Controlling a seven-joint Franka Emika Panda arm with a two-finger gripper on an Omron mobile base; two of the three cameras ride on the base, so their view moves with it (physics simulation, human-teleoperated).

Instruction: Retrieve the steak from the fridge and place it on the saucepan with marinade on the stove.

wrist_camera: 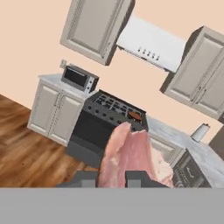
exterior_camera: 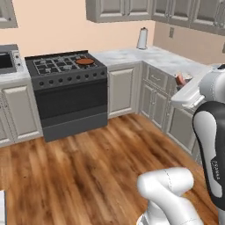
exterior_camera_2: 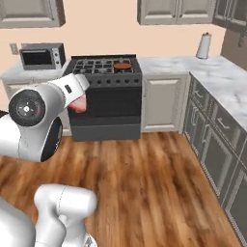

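My gripper (wrist_camera: pixel 111 179) is shut on the steak (wrist_camera: pixel 129 153), a red-pink slab of raw meat that sticks out past the two dark fingertips (wrist_camera: pixel 140 178). In the base views the steak (exterior_camera_2: pixel 77 103) (exterior_camera: pixel 179 79) hangs high over the wooden floor, well short of the stove (exterior_camera: pixel 66 83) (exterior_camera_2: pixel 107 91). The saucepan with marinade (exterior_camera: pixel 85 61) (exterior_camera_2: pixel 122 65) (wrist_camera: pixel 135 116) rests on the stove's back right burner, orange-brown inside. The fridge is out of view.
A microwave (exterior_camera_2: pixel 38 57) stands on the counter left of the stove. A paper towel roll (exterior_camera: pixel 142 38) (exterior_camera_2: pixel 204 46) is in the corner of the marble counter (exterior_camera_2: pixel 226 82), which runs along the right wall. A range hood (wrist_camera: pixel 151 43) hangs above the stove.
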